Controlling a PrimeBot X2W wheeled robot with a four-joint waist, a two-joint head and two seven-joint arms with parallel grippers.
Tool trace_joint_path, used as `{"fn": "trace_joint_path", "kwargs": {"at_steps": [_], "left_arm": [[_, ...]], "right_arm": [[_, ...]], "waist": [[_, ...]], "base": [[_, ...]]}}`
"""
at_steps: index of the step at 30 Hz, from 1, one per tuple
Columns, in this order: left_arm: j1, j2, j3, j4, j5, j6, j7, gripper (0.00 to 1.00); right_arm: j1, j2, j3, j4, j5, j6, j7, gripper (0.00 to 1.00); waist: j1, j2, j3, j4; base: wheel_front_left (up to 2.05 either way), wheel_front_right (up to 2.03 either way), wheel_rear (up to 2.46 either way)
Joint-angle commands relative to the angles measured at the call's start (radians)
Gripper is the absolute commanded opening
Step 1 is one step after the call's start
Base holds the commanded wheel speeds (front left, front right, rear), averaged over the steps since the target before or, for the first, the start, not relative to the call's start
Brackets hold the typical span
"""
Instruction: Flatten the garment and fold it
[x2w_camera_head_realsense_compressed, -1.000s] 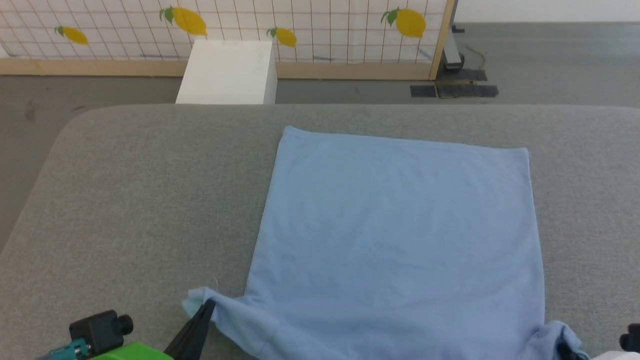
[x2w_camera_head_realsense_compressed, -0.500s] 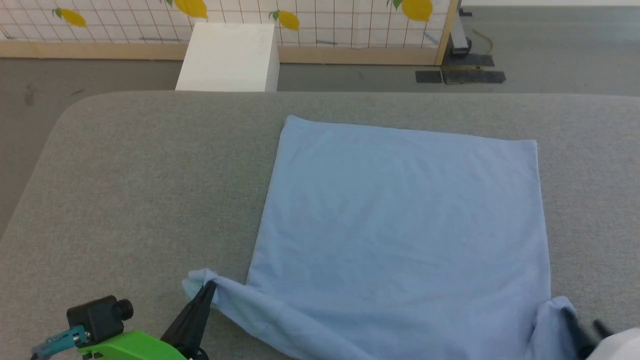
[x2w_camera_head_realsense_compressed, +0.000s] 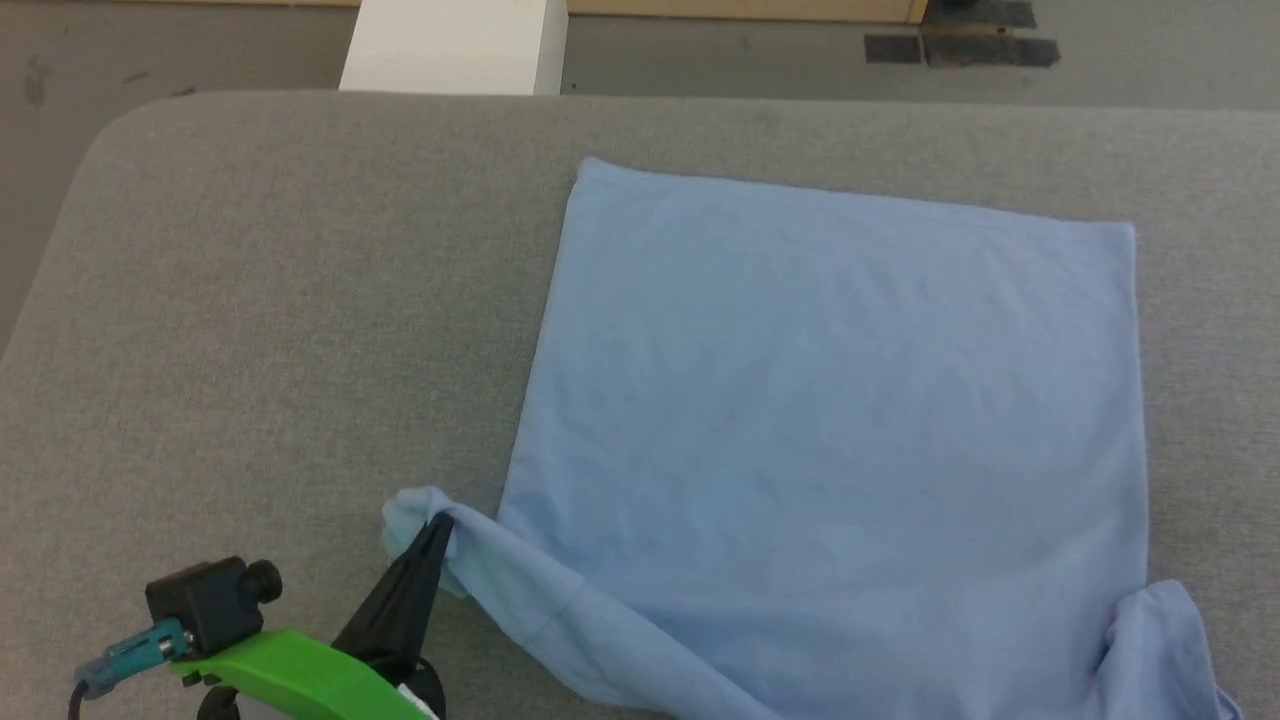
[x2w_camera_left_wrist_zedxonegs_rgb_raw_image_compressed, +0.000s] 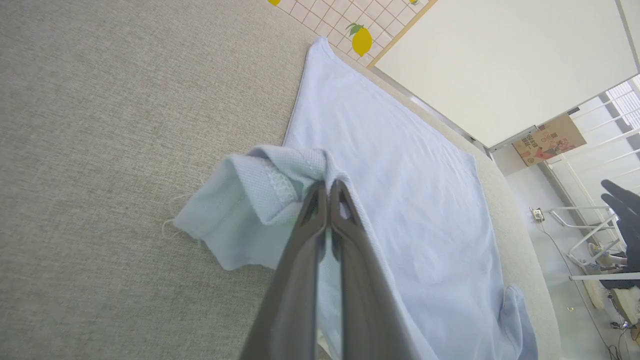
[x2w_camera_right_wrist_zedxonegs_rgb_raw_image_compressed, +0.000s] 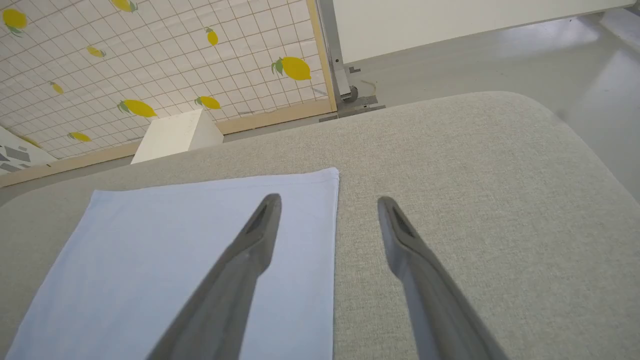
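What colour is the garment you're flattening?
The garment is plain light blue; the head view shows it best.

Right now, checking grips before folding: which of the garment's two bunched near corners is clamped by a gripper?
The left corner of the garment, pinched in the shut left gripper; the right corner lies loose, untouched.

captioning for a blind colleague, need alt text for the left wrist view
The left tool, shut, pinches a bunched corner of the light blue garment, whose body lies flat on the grey table. A lemon-print screen stands beyond.
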Motion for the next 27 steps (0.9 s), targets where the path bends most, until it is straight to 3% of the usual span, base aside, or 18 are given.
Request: {"fn": "trace_joint_path", "kwargs": {"at_steps": [1,14,25,26,27], "left_arm": [[-0.029,-0.004,-0.005,0.003,0.015,-0.009,-0.008,0.0],[-0.13,-0.013,-0.065,-0.026,0.054,-0.032,-0.016,0.0],[-0.162,-0.024,-0.089,-0.021,0.06,-0.034,-0.021,0.0],[-0.162,-0.024,-0.088,-0.02,0.059,-0.034,-0.022,0.0],[-0.162,-0.024,-0.087,-0.02,0.058,-0.034,-0.023,0.0]], "right_arm": [[-0.048,-0.006,0.002,0.034,-0.019,-0.001,0.009,1.0],[-0.349,-0.085,0.009,0.346,-0.226,-0.001,0.037,1.0],[-0.397,-0.08,-0.042,0.448,-0.31,-0.001,0.043,1.0],[-0.4,-0.079,-0.046,0.452,-0.314,-0.001,0.042,0.42],[-0.402,-0.08,-0.046,0.451,-0.319,-0.001,0.038,0.18]], "waist": [[0.0,-0.0001,0.047,0.026],[0.0,-0.0001,0.242,0.122],[0.0,-0.0001,0.302,0.168],[0.0,-0.0001,0.304,0.169],[0.0,-0.0001,0.306,0.169]], "base": [[0.0,0.0,0.0],[0.0,0.0,0.0],[0.0,0.0,0.0],[0.0,0.0,0.0],[0.0,0.0,0.0]]}}
